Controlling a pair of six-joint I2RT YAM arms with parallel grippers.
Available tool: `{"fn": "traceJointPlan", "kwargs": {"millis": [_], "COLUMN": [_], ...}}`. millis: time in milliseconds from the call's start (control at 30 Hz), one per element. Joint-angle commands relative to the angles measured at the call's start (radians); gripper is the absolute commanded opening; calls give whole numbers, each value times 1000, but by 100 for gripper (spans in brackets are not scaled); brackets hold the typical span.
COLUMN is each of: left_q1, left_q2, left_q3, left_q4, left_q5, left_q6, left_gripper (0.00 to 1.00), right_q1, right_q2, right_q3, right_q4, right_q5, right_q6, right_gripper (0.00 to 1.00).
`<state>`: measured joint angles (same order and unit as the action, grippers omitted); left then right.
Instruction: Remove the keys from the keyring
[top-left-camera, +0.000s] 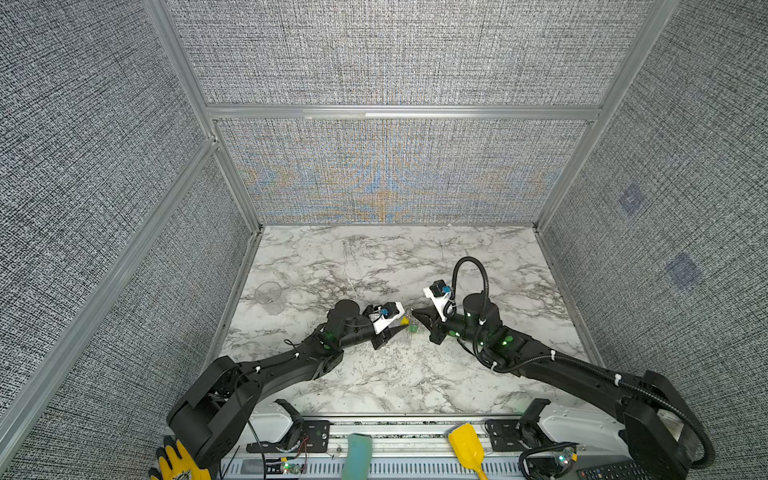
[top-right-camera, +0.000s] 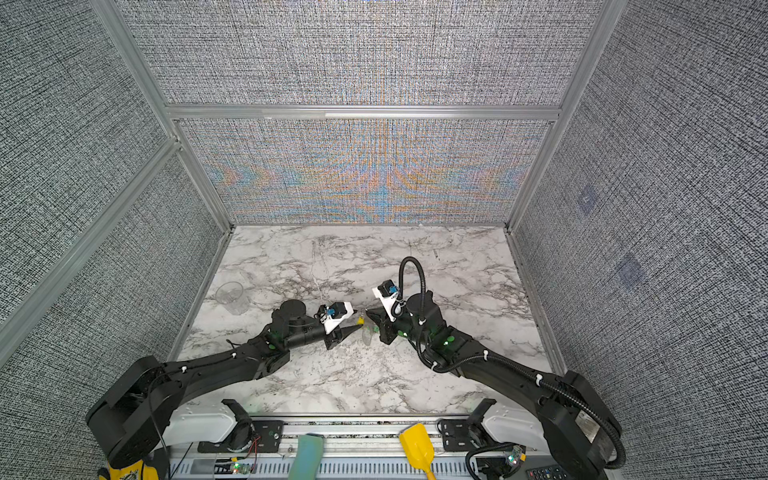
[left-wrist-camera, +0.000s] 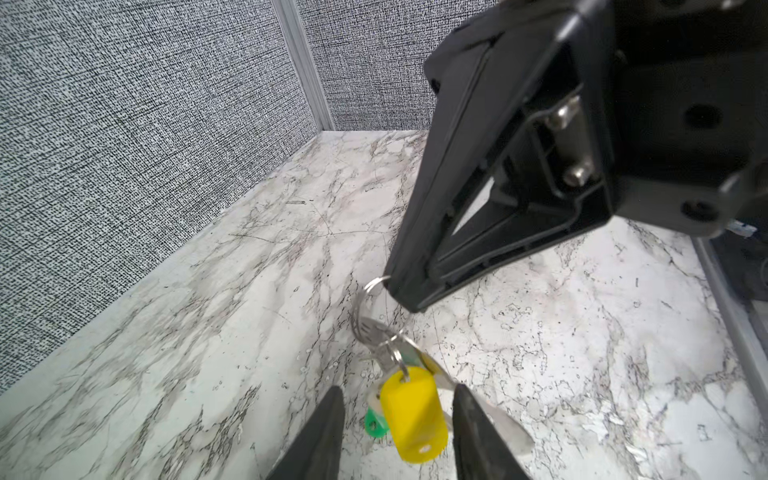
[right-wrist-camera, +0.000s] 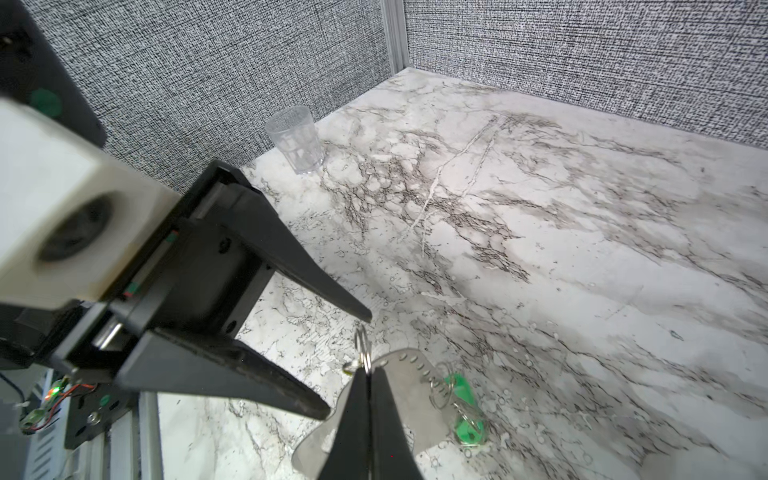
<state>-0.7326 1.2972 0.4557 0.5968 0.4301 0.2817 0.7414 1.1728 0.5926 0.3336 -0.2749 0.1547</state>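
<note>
1. Closest in, my left gripper (left-wrist-camera: 397, 390) has its jaws part open, one on each side of the yellow tag (left-wrist-camera: 411, 419). I see a gap on at least one side, so I judge nothing is held yet
2. The tag's long axis runs roughly along the left fingers, with its ring end pointing away from the wrist towards the right arm. The next move turns on this: I'd close across the tag's short width, then draw back along that axis
3. Just beside the yellow tag and lower down, the green tag (right-wrist-camera: 465, 415) hangs on its own small ring
4. Both tags seem to hang from the keyring (right-wrist-camera: 409, 386), a flat grey piece with a bumpy edge, tilted above the table (right-wrist-camera: 540, 249). I cannot tell whether the green tag touches the marble
5. Beyond that, a wire ring (right-wrist-camera: 363, 347) tops the bunch. The right gripper (right-wrist-camera: 368, 374) has it pinched with its jaws fully together, and the whole bunch dangles from there
6. In both top views the bunch sits between the two grippers at mid-table. The left arm is nearer the tags and the right arm holds the far end
7. Farther off, a clear cup (right-wrist-camera: 297, 141) stands upright near the wall, well apart from the work
8. I can read no brand, label or writing on the tags, keyring, cup or grippers
</note>
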Motion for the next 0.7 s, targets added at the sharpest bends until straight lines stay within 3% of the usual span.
{"fn": "traceJointPlan", "kwargs": {"millis": [0, 667], "left_q1": [-7, -67], "left_q2": [-7, -67], "left_q3": [-10, -49], "left_q4": [23, 80], "left_q5": [-35, -239], "left_q6": [-20, -38], "left_gripper": [44, 46], "right_q1": [2, 1], "right_q2": [-3, -17], "right_q3": [4, 51], "right_q4": [80, 35], "right_q5": [-58, -76], "right_q6": [22, 54], "right_gripper": [0, 0]}}
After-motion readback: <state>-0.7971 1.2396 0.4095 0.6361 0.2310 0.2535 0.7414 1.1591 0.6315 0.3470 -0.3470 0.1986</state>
